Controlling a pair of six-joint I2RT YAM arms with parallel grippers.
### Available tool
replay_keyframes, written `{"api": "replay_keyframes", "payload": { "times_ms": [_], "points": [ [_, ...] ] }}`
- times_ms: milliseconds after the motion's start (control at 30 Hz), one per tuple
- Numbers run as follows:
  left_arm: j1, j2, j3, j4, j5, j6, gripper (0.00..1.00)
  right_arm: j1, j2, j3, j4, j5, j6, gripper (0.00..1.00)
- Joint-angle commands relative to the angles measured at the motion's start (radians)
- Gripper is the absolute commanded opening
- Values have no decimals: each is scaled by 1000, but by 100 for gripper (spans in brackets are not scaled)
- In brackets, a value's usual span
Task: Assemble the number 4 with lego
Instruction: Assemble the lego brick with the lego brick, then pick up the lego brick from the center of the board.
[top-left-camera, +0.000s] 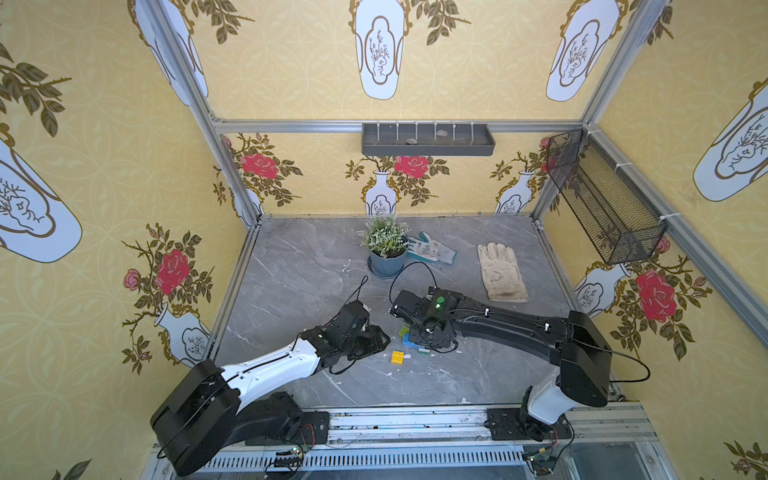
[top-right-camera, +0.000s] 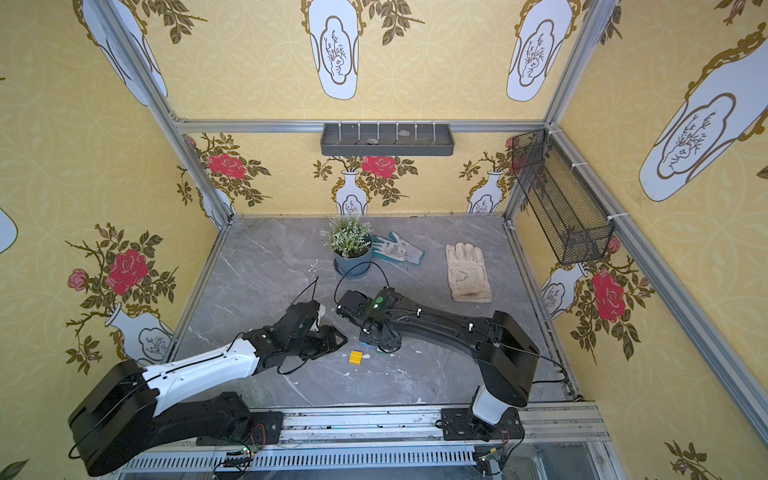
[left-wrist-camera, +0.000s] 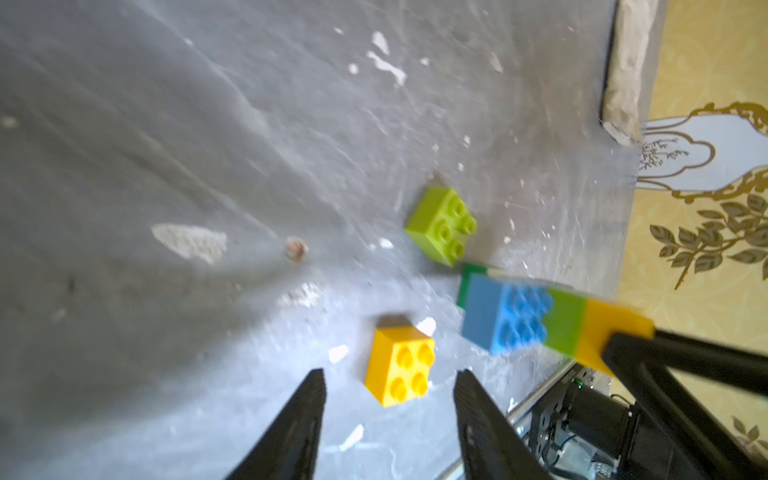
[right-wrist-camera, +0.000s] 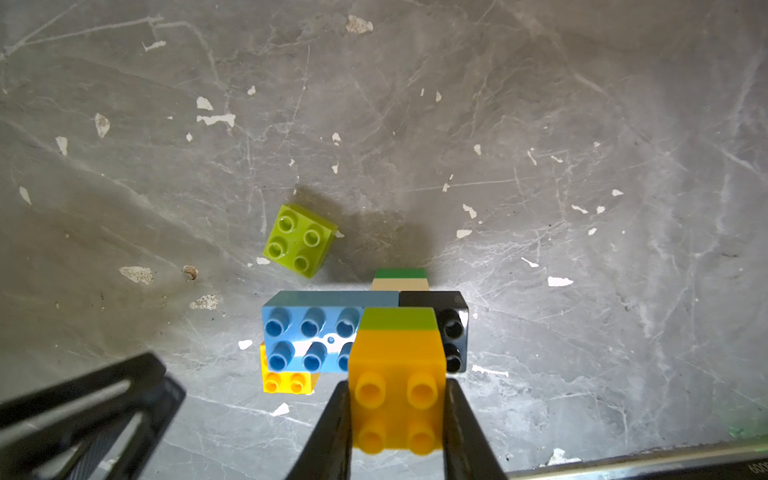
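My right gripper (right-wrist-camera: 397, 384) is shut on the top yellow brick (right-wrist-camera: 397, 365) of the part-built number 4 (left-wrist-camera: 503, 316). Below that yellow brick come a lime brick (right-wrist-camera: 399, 319) and the long blue brick (right-wrist-camera: 307, 328), then a black (right-wrist-camera: 451, 316), white (right-wrist-camera: 399, 284) and dark green (right-wrist-camera: 401, 273) stem pointing down at the table. One loose lime brick (right-wrist-camera: 300, 240) and one loose yellow brick (top-left-camera: 397, 356) lie on the table beside it. My left gripper (left-wrist-camera: 390, 372) stands open over the loose yellow brick (left-wrist-camera: 400, 365) and holds nothing.
A potted plant (top-left-camera: 386, 249) stands at the back of the grey table. Next to it lie a blue-and-white glove (top-left-camera: 432, 249) and a beige glove (top-left-camera: 500, 270). A black mesh basket (top-left-camera: 602, 199) hangs on the right wall and a grey shelf tray (top-left-camera: 428, 139) on the back wall.
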Motion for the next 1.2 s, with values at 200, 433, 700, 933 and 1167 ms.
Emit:
{"api": "replay_keyframes", "payload": {
  "times_ms": [200, 433, 700, 933, 1167],
  "points": [
    [-150, -100, -50, -189, -144, -167, 65, -7, 4, -25, 6, -21, -39, 36],
    [-151, -29, -44, -72, -137, -165, 62, -7, -6, 5, 3, -3, -49, 50],
    [-154, 18, -20, -31, -133, -140, 64, -3, -62, 27, -6, 21, -51, 70],
    [-200, 134, 88, -78, -168, -114, 59, -18, -265, -15, -39, 123, -13, 72],
    [-234, 234, 198, -188, -226, -112, 52, -83, -402, -123, -45, 101, -9, 67]
  ]
}}
